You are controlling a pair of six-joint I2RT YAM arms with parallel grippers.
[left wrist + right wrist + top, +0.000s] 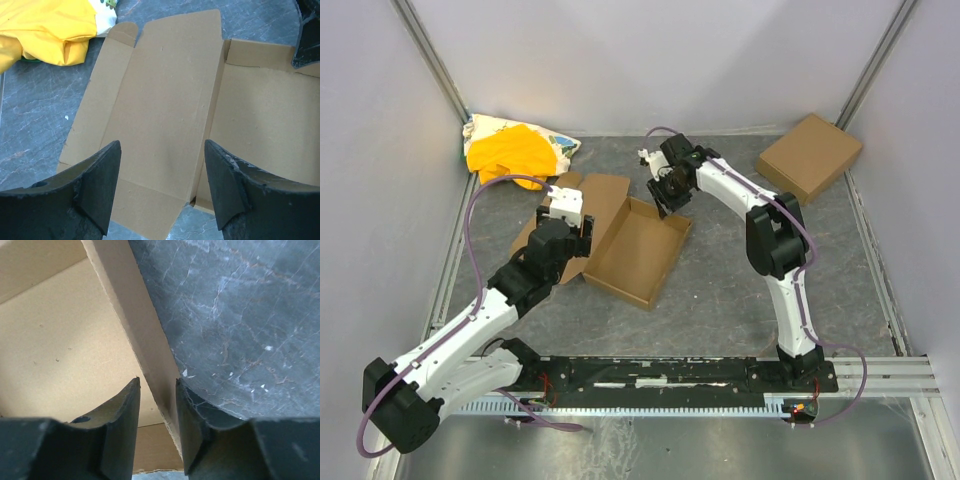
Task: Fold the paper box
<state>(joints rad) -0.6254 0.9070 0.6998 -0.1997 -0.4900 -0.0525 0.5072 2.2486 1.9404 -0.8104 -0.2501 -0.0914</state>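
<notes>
Left jaws sat spread wide over the paper box (640, 250) lid, right jaws straddled its wall, grip unclear tbh.

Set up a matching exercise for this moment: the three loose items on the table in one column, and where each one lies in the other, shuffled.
Things:
1. paper box
2. closed cardboard box
3. yellow-and-white cloth bundle

Places:
A. far right corner
B. far left corner
C. centre, lid lying open and flat

Pairs: 1-C, 2-A, 3-B
</notes>
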